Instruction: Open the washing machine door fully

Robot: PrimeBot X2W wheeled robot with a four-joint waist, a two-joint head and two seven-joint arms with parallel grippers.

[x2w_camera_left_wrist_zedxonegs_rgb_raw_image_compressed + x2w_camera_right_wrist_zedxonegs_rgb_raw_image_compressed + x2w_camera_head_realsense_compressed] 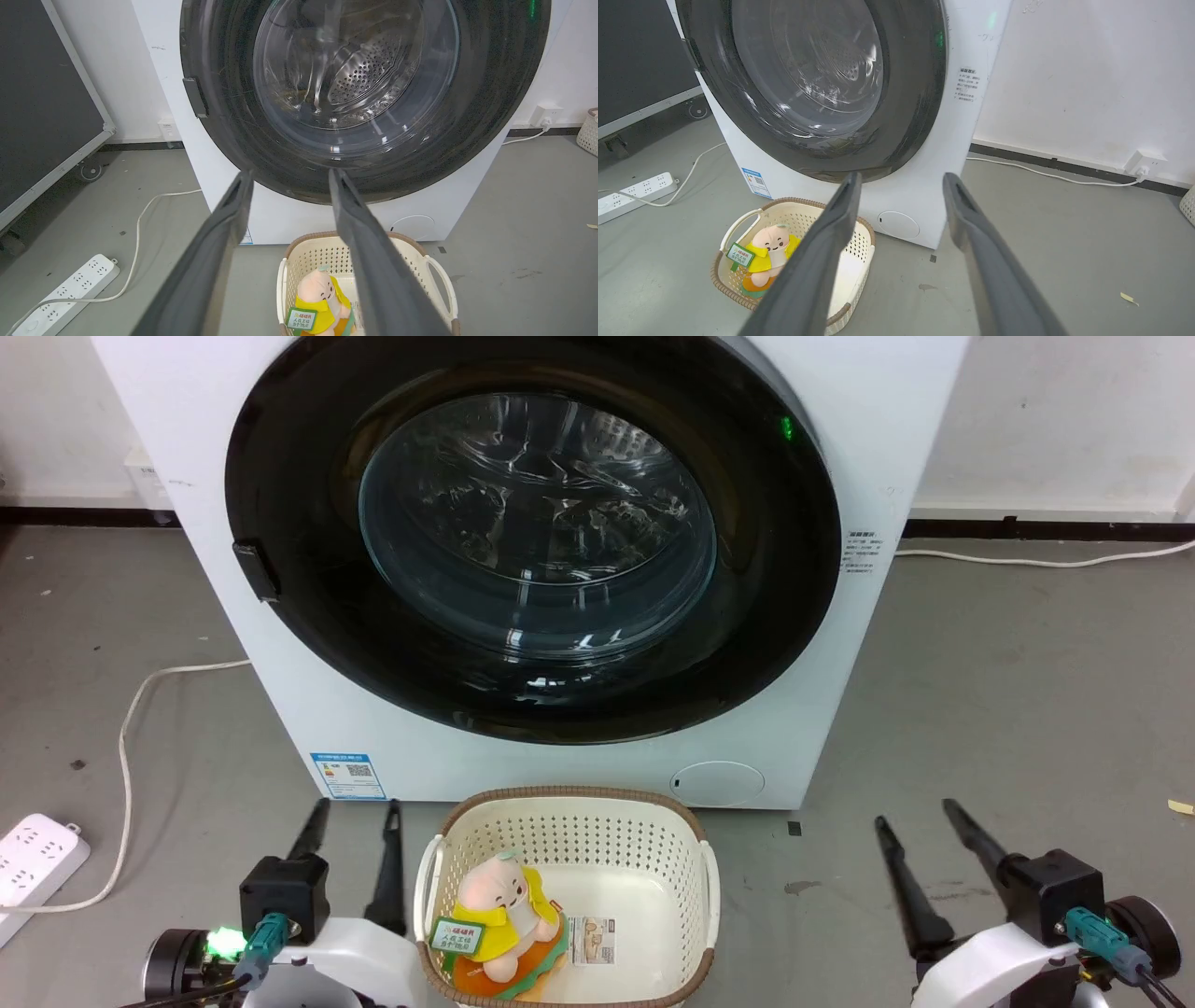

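Facing one door: two grippers

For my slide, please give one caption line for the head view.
Closed washing machine door behind a basket holding a plush toy; left gripper and right gripper both open.

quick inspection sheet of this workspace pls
floor: grey, few scuffs
washing machine door: looks shut, handle tab at its left edge
washing machine: white, green light lit
clutter: cream basket before the washing machine, plush toy inside
tools: left tool and right tool open, empty, short of the door
cables: white cord to power strip at left; second cord at right
surroundings: white wall, dark wheeled panel
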